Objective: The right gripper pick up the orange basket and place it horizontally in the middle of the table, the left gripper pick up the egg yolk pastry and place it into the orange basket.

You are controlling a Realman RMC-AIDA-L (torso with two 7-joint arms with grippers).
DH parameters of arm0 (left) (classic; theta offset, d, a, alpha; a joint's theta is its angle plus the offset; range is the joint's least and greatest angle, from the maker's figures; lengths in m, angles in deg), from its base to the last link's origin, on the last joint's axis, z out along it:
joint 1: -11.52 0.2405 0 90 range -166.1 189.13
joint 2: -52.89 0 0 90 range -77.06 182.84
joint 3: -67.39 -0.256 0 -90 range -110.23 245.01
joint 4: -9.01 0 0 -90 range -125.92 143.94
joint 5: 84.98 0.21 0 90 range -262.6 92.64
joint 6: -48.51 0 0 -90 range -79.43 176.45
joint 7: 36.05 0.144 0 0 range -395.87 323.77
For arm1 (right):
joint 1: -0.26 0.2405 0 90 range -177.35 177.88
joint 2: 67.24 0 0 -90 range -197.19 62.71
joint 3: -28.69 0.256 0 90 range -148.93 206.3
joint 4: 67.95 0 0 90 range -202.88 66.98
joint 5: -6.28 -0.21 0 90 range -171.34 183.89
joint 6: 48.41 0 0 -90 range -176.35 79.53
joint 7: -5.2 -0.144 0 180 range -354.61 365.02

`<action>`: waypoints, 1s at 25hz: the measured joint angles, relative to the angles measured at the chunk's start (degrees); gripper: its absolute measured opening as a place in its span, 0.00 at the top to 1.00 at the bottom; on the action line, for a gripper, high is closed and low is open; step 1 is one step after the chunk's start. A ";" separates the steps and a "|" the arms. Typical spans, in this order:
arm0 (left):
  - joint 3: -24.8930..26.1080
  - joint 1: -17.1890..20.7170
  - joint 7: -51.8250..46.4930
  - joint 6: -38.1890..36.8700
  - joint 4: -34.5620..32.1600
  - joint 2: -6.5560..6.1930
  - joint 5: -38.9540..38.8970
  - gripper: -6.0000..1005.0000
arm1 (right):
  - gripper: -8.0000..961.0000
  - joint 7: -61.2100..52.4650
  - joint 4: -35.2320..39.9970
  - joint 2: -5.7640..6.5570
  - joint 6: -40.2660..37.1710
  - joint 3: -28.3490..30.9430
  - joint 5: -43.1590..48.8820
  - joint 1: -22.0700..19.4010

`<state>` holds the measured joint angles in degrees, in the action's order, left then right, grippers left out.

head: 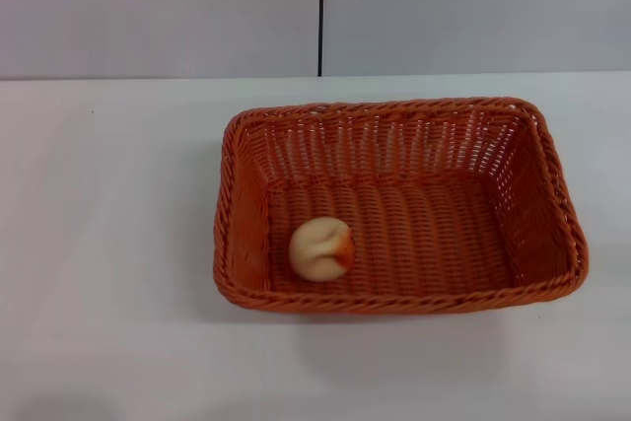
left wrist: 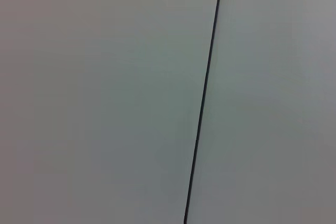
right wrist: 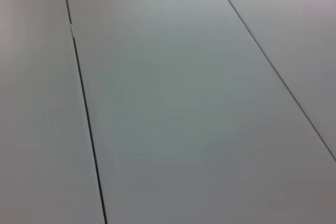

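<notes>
The orange basket (head: 552,194) lies lengthwise across the middle of the white table (head: 99,244) in the head view, its long sides running left to right. Inside it, near the front left corner of its floor, rests the egg yolk pastry (head: 321,248), tipped so its orange-red top faces right. Neither gripper shows in any view. Both wrist views show only pale grey panels with dark seams.
A grey wall (head: 158,7) with a vertical dark seam (head: 320,7) stands behind the table's far edge. Bare tabletop lies to the left of the basket and in front of it.
</notes>
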<state>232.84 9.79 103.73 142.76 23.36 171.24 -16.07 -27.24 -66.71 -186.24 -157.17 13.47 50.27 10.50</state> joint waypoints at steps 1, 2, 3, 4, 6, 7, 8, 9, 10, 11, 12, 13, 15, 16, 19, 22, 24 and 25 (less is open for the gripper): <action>0.00 -0.06 0.05 -0.02 -0.13 0.04 -0.02 0.19 | 0.37 0.01 -0.25 0.00 0.57 0.05 0.00 0.25; 0.01 -0.12 0.09 -0.04 -0.26 0.07 -0.03 0.19 | 0.37 0.01 -0.25 0.00 0.57 0.05 0.00 0.25; 0.02 -0.18 0.36 -0.03 -0.62 0.08 -0.03 0.19 | 0.36 0.02 -0.25 0.00 0.78 0.03 0.00 0.36; 0.02 -0.18 0.47 -0.02 -0.76 0.08 -0.03 0.19 | 0.36 0.02 -0.18 0.00 0.88 -0.07 0.03 0.43; 0.03 -0.12 0.81 0.28 -1.11 0.08 -0.09 0.19 | 0.36 0.01 -0.11 0.02 0.93 -0.28 0.14 0.66; 0.04 -0.01 0.95 0.47 -1.19 0.08 -0.16 0.19 | 0.36 0.01 -0.08 0.05 0.97 -0.34 0.20 0.87; 0.05 0.12 1.11 0.56 -1.37 0.10 -0.25 0.19 | 0.36 0.11 0.06 0.09 1.09 -0.52 0.38 1.15; 0.05 0.20 1.45 0.56 -1.79 0.10 -0.29 0.19 | 0.36 0.35 0.39 0.14 1.33 -0.85 0.77 1.36; 0.05 0.24 2.12 0.50 -2.38 0.09 -0.35 0.19 | 0.36 0.50 0.80 0.17 1.61 -1.21 1.32 1.51; 0.06 0.25 3.11 0.38 -3.07 0.07 -0.38 0.19 | 0.36 0.49 1.93 0.25 2.39 -2.10 2.76 1.65; 0.06 0.24 3.77 0.32 -3.50 0.06 -0.40 0.19 | 0.36 -0.07 2.78 0.32 3.04 -2.65 3.89 1.67; 0.06 0.22 4.63 0.33 -3.82 0.06 -0.45 0.19 | 0.36 -0.96 3.72 0.39 3.76 -3.16 5.02 1.70; 0.06 0.19 5.60 0.60 -3.98 0.14 -0.52 0.19 | 0.36 -2.28 4.61 0.38 4.69 -3.27 5.98 1.72; 0.06 0.16 5.93 0.79 -4.00 0.17 -0.55 0.19 | 0.36 -2.33 4.84 0.32 4.99 -3.15 6.02 1.73; 0.06 -0.06 6.13 0.84 -4.00 0.15 -0.55 0.19 | 0.32 0.31 4.65 0.15 5.11 -2.85 5.92 1.77; 0.06 -0.42 6.37 1.10 -3.99 0.08 -0.60 0.19 | 0.20 1.47 3.63 -0.02 4.91 -1.72 5.73 1.88; 0.05 -0.69 6.49 1.10 -4.00 0.07 -0.66 0.19 | 0.16 1.51 2.72 -0.04 5.23 -0.40 5.67 2.37; 0.06 -0.79 6.51 0.95 -4.08 0.06 -0.67 0.19 | 0.15 1.53 2.51 -0.04 5.53 -0.09 5.66 2.61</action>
<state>232.89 9.00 110.24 143.70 19.28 171.30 -16.74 -25.70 -64.20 -186.28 -151.64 13.38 55.93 13.11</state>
